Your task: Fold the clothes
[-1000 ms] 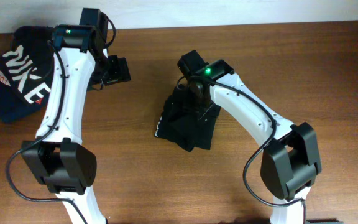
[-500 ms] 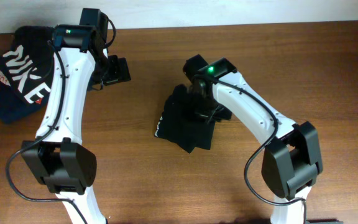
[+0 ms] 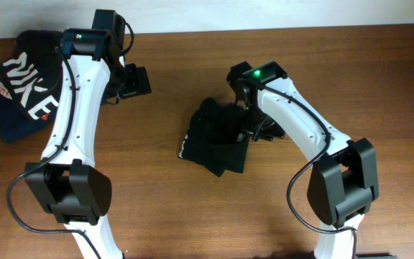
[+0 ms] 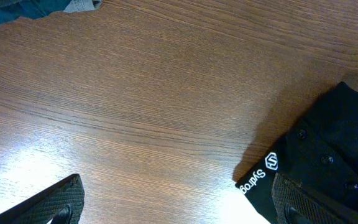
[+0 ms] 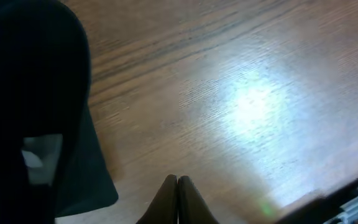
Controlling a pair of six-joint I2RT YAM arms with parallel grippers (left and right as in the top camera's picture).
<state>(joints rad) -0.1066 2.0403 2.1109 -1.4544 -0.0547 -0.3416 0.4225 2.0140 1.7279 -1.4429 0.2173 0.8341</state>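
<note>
one shirt [image 3: 218, 144] lies bunched and folded on table [image 3: 351, 65] | right gripper [image 5: 178, 182] pinched shut, empty, just right of shirt, probably clear so fold lies undisturbed | left gripper [image 4: 176, 200] gaping, empty, well left of shirt, seemingly parked aside

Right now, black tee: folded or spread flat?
Folded. The black T-shirt lies as a compact bundle of overlapping layers, with no sleeves spread out. Its edges are uneven, so the fold looks rough.

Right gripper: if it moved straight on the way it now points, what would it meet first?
Probably the bare table, beside the black T-shirt. The shut right gripper points at wood, not cloth, though depth is hard to judge.
</note>
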